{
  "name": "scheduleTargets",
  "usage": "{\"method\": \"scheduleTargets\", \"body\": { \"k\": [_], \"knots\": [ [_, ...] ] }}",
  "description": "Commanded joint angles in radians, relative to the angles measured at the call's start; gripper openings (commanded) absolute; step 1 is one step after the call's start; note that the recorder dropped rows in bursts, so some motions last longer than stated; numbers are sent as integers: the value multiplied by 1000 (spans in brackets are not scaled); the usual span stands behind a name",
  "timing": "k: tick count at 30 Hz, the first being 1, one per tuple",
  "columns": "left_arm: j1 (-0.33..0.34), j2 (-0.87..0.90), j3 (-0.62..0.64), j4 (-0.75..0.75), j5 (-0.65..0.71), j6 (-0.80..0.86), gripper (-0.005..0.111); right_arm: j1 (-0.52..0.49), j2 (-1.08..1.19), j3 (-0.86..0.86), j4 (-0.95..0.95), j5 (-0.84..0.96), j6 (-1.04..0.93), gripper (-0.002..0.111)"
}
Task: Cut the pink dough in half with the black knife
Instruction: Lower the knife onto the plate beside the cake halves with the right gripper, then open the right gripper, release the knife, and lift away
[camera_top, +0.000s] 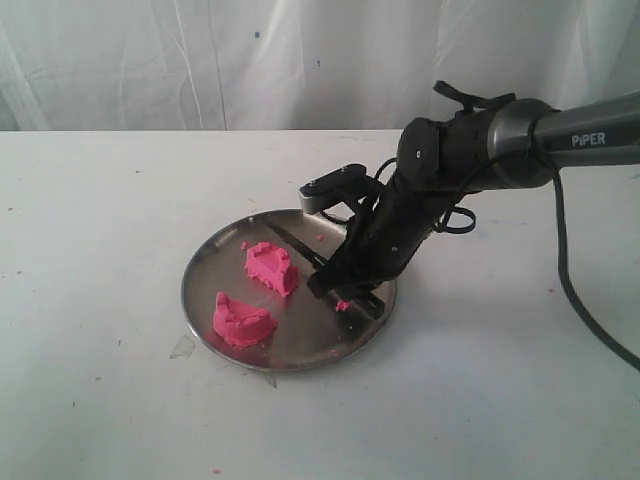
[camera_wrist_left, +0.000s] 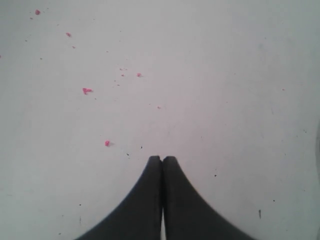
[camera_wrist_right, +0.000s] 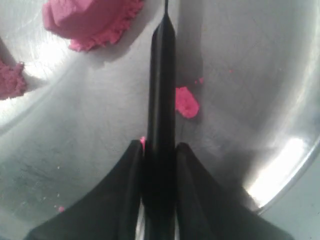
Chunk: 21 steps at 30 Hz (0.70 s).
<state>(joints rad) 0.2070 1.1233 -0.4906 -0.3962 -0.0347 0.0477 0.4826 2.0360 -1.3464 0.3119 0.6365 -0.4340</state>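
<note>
The pink dough lies in two rough chunks on the steel plate (camera_top: 300, 338), one (camera_top: 270, 267) near the middle and one (camera_top: 241, 320) by the front rim. My right gripper (camera_top: 345, 285) is low over the plate's right side, shut on the handle of the black knife (camera_top: 295, 245). The blade lies low along the plate, pointing to the back left and just right of the middle chunk. The right wrist view shows the knife (camera_wrist_right: 162, 90) clamped in the gripper (camera_wrist_right: 160, 147), with both chunks (camera_wrist_right: 90, 20) (camera_wrist_right: 10, 80) off to one side of the blade. My left gripper (camera_wrist_left: 162, 159) is shut and empty.
A small pink scrap (camera_wrist_right: 186, 102) lies on the plate (camera_wrist_right: 250, 75) beside the blade. Tiny pink crumbs (camera_wrist_left: 87, 90) dot the white table under my left gripper. A white curtain (camera_top: 200, 60) hangs behind the table. The right arm's cable (camera_top: 580, 300) trails at the right.
</note>
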Motion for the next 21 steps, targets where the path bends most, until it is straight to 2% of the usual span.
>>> {"method": "scheduleTargets", "body": {
  "k": [1,4,11,13,16,19,21],
  "knots": [
    [1,-5,5,-7,-1,-15,0,-4,1,-8,-3,-24,0,29],
    [1,-5,5,-7,-1,-15,0,-4,1,-8,-37,-21,-12,43],
    [1,-5,5,-7,-1,-13,0,-4,-82,-66,-109,-80,-6,43],
    [1,-5,5,-7,-1,14,0,-15,-116,-78,-193,-142,33,40],
    [1,-5,5,-7,-1,80,0,-59,-147,-83,-352,-216,247,30],
    [1,-3,5,-7,1,193,0,-140,-150,-87,-502,-158,489,11],
    [1,12,5,-7,4,246,0,-216,-140,-85,-577,-50,596,0]
  ]
}}
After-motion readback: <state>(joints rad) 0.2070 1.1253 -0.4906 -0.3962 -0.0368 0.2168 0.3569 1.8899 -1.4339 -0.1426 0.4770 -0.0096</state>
